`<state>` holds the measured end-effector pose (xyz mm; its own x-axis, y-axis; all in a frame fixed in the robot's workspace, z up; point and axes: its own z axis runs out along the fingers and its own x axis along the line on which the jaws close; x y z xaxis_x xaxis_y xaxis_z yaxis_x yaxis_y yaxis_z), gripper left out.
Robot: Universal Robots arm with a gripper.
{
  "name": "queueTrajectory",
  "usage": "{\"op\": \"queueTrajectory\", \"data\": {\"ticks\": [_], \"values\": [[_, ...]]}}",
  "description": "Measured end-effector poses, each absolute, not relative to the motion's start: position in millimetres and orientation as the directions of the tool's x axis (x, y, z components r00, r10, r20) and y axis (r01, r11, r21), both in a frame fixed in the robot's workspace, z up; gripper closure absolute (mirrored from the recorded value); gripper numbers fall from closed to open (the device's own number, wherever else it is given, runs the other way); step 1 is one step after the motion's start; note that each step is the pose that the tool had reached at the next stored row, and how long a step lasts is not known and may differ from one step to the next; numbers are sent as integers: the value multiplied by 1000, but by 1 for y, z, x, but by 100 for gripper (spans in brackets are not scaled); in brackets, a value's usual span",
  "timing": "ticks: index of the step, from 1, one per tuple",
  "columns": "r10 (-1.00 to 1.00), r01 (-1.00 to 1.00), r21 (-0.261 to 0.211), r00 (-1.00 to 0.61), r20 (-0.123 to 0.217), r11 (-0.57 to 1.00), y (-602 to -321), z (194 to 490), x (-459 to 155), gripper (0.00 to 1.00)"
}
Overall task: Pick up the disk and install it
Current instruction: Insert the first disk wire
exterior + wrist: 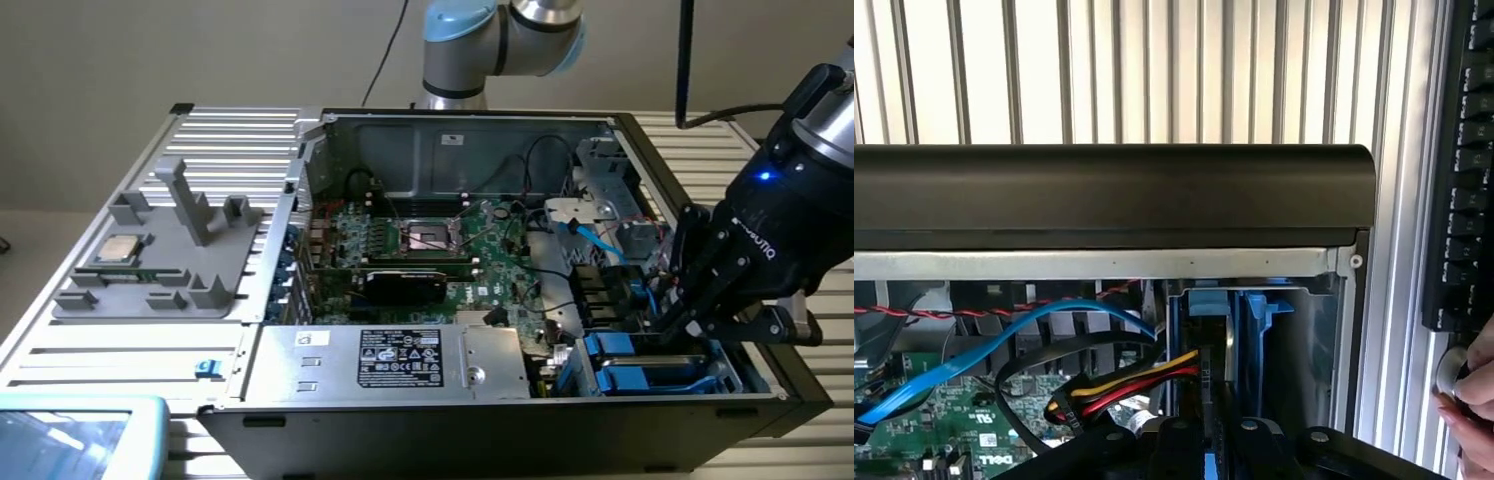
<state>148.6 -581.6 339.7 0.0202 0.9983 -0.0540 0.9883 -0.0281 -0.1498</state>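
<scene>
My gripper (683,322) reaches down into the drive bay at the front right corner of the open computer case (467,120). The disk (635,346) stands on edge in that bay, and mostly its blue rails show. In the wrist view the fingers run as a narrow dark column, with the gripper (1212,335) closed on the disk's (1209,300) blue-railed end just inside the case wall. Most of the disk's body is hidden by the bay and the fingers.
A second blue caddy (1269,310) sits beside the disk. Blue and coloured cables (1054,330) lie close to the bay. The silver power supply (387,362) and the motherboard (427,250) fill the case. A grey fixture (160,260) stands at the exterior view's left. A hand (1474,400) rests near a keyboard (1464,170).
</scene>
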Motion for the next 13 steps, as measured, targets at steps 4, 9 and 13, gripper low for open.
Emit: {"op": "queueTrajectory", "data": {"ticks": [4,9,13], "values": [[998,988,-150,21,-54,-29,-581,340,149,84],[998,987,-150,44,-54,-52,-580,340,149,84],[997,986,-150,62,-55,-69,-580,340,149,84]]}}
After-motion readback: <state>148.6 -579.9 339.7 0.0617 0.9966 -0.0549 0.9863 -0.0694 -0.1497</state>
